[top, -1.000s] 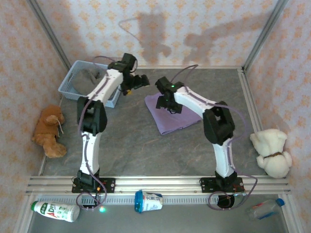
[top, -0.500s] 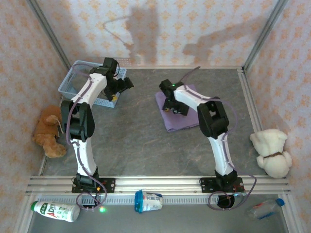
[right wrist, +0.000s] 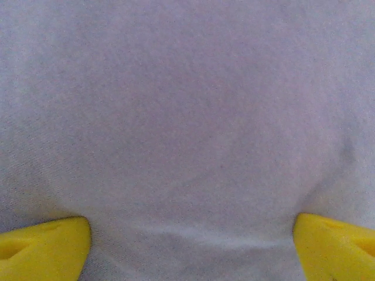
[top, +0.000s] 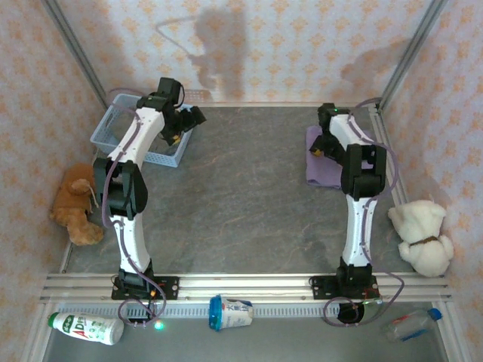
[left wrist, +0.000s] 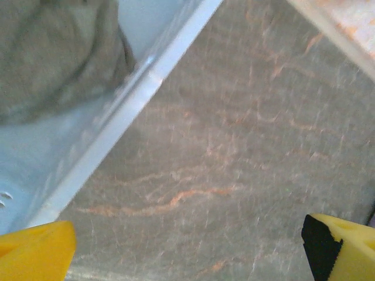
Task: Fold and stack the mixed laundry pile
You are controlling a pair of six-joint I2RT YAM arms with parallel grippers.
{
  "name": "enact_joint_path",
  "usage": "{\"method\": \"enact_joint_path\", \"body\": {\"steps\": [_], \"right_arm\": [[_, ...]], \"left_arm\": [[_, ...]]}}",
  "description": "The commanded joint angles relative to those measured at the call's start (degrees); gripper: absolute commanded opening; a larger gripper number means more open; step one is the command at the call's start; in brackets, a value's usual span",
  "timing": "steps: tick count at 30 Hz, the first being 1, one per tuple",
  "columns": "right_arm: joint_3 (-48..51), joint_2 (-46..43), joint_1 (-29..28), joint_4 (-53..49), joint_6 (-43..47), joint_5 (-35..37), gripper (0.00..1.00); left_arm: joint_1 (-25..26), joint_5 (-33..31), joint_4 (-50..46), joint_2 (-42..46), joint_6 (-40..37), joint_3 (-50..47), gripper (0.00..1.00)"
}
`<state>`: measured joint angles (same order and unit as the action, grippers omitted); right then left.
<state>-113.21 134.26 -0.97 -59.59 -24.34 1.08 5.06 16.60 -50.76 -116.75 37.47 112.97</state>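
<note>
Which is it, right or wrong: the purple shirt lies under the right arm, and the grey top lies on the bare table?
Wrong on one point: the grey top lies inside the light blue basket, as the left wrist view shows.

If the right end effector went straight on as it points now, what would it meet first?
The lavender T-shirt, which lies directly ahead of the open right end effector; how near is unclear.
</note>
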Motion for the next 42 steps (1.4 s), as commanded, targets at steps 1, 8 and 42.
{"method": "enact_joint_path", "body": {"steps": [1, 8, 42], "right_arm": [[-3.49, 6.46, 2.85, -5.57, 5.36, 1.61, 0.9], [-7.32, 7.24, 8.54, -8.0, 6.29, 4.19, 0.9], [21.72, -43.63, 3.07, 1.38, -0.79, -2.08, 0.99]], "left_arm": [[-2.13, -7.14, -4.0, -2.64, -0.9, 5.33, 1.0], [-7.32, -13.69, -8.44, -8.49, -0.96, 13.7, 1.0], [-12.24, -0.12, 4.94, -11.63, 2.02, 19.34, 0.0]]}}
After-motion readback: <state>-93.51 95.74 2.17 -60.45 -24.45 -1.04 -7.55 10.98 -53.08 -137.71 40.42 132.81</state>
